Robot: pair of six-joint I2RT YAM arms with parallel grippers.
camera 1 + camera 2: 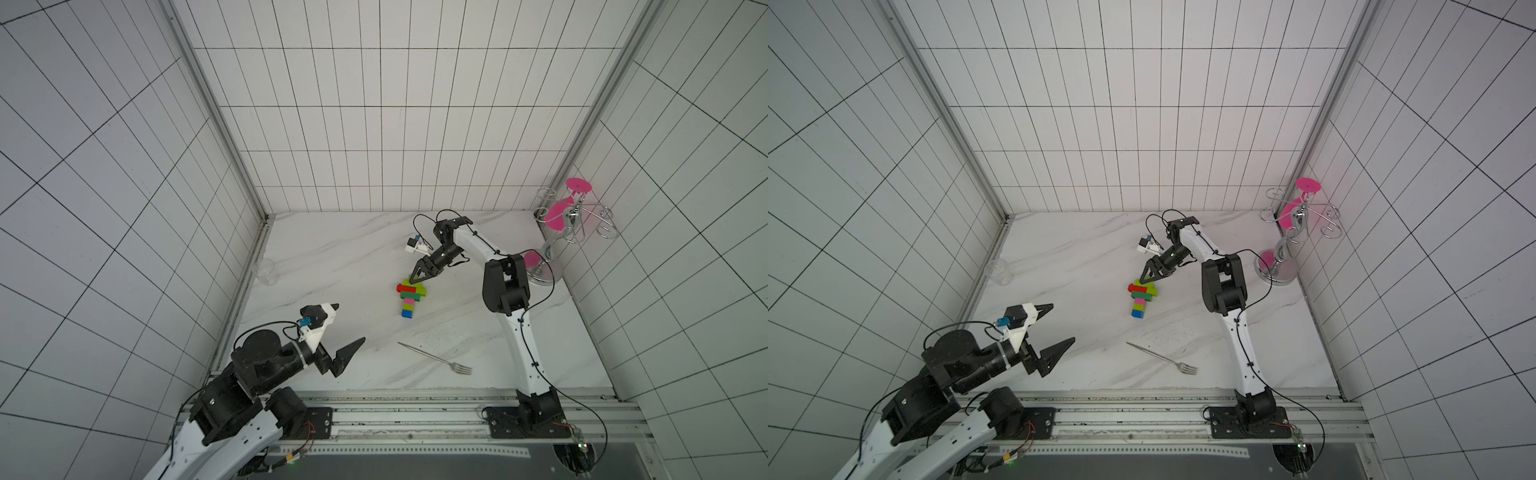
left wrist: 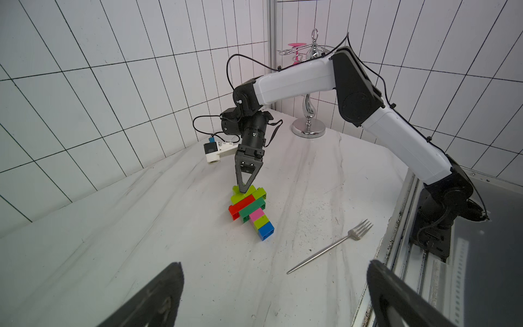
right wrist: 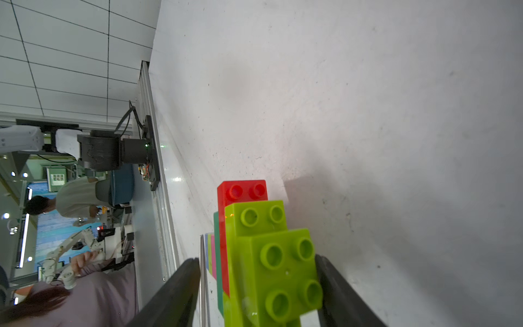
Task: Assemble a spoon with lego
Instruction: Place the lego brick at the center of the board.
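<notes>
The spoon (image 1: 411, 297) lay flat near the middle of the table (image 1: 332, 249) in both top views, with its blue stem end toward the robot and its lime head away. The right gripper (image 1: 415, 281) stood at the head end, tips at the lime brick. The left gripper (image 1: 350, 323) hung well apart from it, jaws wide, holding nothing. A fork (image 1: 436, 358) lay nearer the robot, clear of the build.

Left wrist view: spoon (image 2: 250, 211) seen whole, and every brick looked seated as far as I could tell. Right gripper (image 2: 243, 189) tips were at the head.

Right wrist view: jaws parted around the lime brick (image 3: 283, 269). One finger (image 3: 336, 283) sat just beside it, with a gap at the other finger (image 3: 178, 288). Not clamped, as I read it.

Judgement: the step in hand was letting go of the last brick. To do it well, widen the jaws until both sides are clear, then draw straight back along the studs. Any sideways drag might skew the head or peel a brick off.
</notes>
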